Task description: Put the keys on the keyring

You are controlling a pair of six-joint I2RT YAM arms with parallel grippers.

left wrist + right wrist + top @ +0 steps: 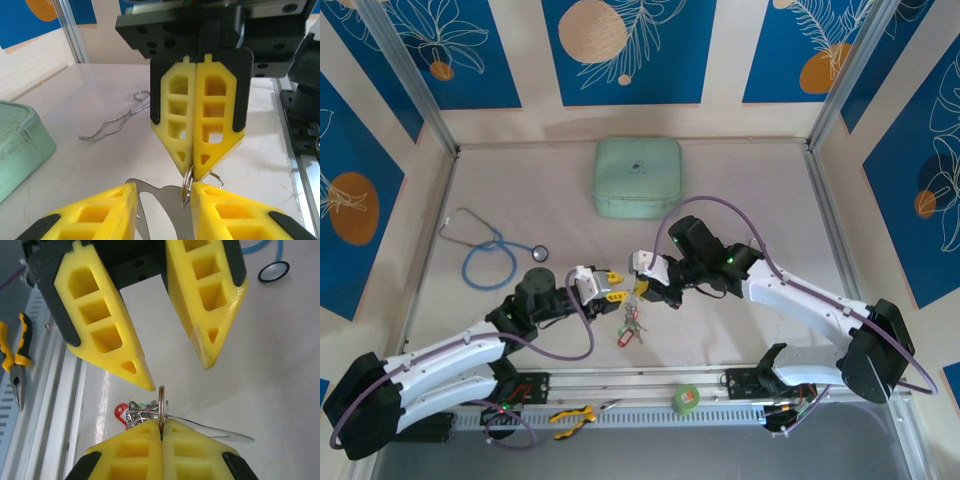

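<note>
One step in hand, threading: right claw (161, 434) clamps the keyring (162, 399); left claw (179, 374), open, should probably regrip a key (172, 200).

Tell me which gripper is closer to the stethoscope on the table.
Left. The left gripper sits just right of the stethoscope, near its chest piece; the right gripper, pinching the keyring, is farther right, beyond the left one.

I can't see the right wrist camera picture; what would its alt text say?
The yellow right end effector, shut, pinches a metal keyring edge-on, with keys and a red tag bunched beside it. Facing it, the left end effector is open over the pale table; pliers lie at the left edge.
</note>
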